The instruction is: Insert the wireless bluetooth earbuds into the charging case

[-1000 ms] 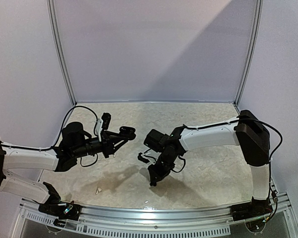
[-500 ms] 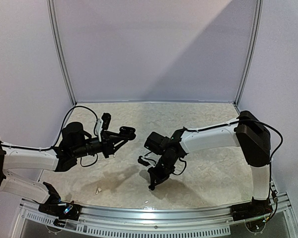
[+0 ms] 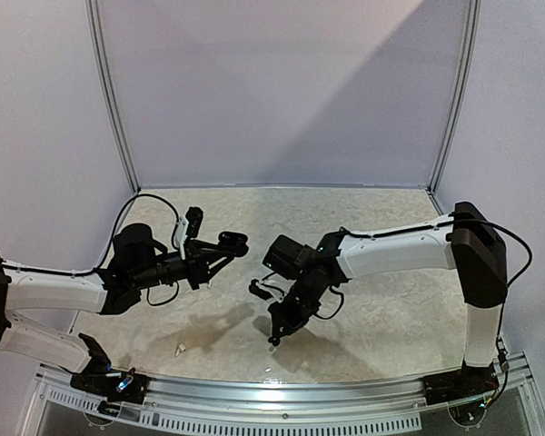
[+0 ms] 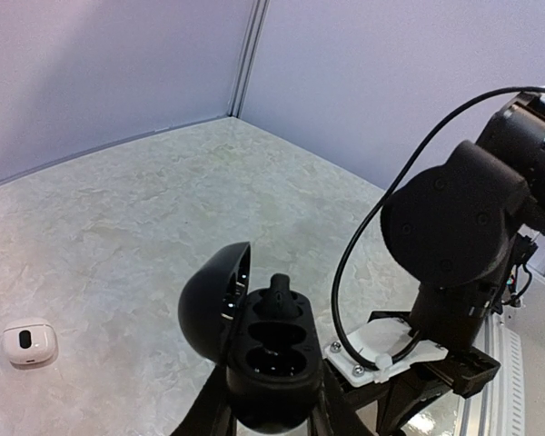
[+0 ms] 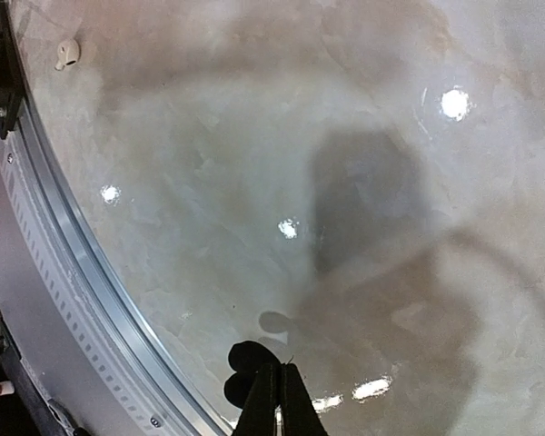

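left gripper (image 4: 269,411) clasps the open black charging case (image 4: 254,327); right gripper (image 5: 274,400) clenched

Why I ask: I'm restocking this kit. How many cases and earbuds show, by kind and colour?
black case: 1, open
white case: 1, closed
black earbud: 1, seated in the black case
white earbuds: 2, loose on the table
Total: 5. A dark shape at the right gripper tips is too unclear to count.
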`<state>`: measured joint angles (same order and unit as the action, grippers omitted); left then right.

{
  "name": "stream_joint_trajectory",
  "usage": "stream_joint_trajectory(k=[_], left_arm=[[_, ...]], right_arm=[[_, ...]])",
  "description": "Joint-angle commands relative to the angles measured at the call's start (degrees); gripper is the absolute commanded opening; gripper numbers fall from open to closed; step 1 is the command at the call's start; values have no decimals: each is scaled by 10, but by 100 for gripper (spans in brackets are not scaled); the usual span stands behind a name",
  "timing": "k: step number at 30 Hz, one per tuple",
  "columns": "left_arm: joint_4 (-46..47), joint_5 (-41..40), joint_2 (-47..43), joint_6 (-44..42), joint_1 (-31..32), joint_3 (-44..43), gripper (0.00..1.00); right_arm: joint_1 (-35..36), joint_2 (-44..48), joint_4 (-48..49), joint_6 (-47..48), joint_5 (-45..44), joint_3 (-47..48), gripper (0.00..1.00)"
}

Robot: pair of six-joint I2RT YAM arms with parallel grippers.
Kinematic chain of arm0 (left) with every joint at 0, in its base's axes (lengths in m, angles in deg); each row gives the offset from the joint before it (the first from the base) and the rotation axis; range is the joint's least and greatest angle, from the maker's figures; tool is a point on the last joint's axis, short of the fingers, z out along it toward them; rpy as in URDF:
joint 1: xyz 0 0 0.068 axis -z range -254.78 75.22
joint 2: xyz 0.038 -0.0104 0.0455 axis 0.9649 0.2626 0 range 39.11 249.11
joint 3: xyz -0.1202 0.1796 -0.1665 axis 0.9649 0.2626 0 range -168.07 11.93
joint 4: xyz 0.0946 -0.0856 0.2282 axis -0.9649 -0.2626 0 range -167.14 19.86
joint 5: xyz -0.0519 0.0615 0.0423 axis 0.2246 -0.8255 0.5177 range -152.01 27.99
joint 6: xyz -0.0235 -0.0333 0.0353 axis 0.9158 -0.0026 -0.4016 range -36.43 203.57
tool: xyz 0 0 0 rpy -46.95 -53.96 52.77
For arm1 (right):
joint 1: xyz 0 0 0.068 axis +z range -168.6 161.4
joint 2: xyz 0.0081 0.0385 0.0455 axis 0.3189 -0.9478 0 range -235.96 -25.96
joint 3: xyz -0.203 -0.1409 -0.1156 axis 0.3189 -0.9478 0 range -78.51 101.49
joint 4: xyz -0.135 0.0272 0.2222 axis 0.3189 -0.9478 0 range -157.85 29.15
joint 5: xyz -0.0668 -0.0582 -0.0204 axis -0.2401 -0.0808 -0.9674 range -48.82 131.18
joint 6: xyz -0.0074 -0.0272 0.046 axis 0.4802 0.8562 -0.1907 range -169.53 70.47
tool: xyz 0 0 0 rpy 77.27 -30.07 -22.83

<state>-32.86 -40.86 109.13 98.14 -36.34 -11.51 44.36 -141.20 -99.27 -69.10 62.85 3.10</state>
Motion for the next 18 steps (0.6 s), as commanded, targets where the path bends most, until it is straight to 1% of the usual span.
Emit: stream_joint_trajectory(k=[1, 4, 7, 10, 13, 17, 18], left_arm=[[5, 2, -10, -11, -6, 12, 0], [5, 0, -11, -16, -6, 13, 0], [20, 11, -13, -21, -6, 15, 0], [46, 29, -12, -29, -6, 15, 0], [78, 58, -10, -38, -6, 13, 0], [128, 106, -2, -46, -6, 11, 0], [139, 119, 0, -48, -6, 9, 0]], right_arm=[[2, 31, -2, -12, -41, -2, 0], [2, 43, -31, -2, -104, 16, 0], [2, 73, -64, 13, -220, 45, 0], [3, 120, -81, 53, -334, 84, 0], [4, 159, -80, 108, -417, 120, 0], [12, 190, -53, 190, -474, 156, 0], [16, 195, -42, 226, -482, 164, 0]])
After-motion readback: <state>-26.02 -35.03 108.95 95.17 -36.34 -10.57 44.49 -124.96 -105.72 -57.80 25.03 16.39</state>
